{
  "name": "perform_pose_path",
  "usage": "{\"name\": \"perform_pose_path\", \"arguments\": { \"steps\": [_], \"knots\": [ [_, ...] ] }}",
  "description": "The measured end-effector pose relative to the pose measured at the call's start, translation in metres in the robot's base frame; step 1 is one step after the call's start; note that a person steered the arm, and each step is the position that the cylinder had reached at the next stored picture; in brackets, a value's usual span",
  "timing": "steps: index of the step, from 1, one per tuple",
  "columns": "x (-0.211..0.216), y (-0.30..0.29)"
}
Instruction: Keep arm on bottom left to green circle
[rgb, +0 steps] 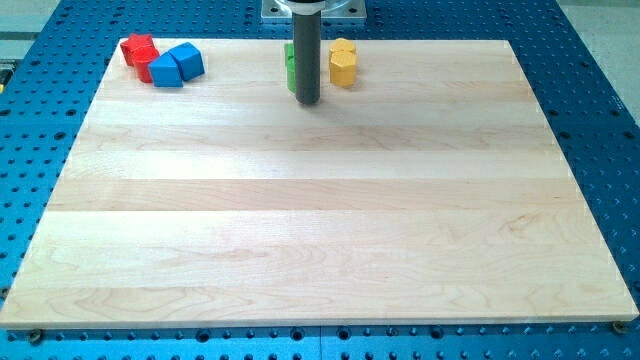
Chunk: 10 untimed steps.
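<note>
A green block (290, 66) stands near the view's top centre of the wooden board (320, 230), mostly hidden behind my dark rod, so its shape cannot be made out. My tip (307, 101) rests on the board just below and slightly right of the green block, touching or nearly touching it. A yellow block (343, 63) stands just right of the rod.
At the view's top left sit two red blocks (139, 52) and two blue blocks (177, 65) clustered together. The board lies on a blue perforated table (600, 90). The arm's mount (313, 9) shows at the top edge.
</note>
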<state>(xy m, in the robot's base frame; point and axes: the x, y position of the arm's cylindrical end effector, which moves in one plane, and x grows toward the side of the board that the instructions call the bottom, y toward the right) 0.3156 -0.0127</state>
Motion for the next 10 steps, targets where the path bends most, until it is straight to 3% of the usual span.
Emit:
{"name": "perform_pose_path", "arguments": {
  "steps": [7, 10],
  "knots": [
    [0.026, 0.012],
    [0.018, 0.013]
  ]
}}
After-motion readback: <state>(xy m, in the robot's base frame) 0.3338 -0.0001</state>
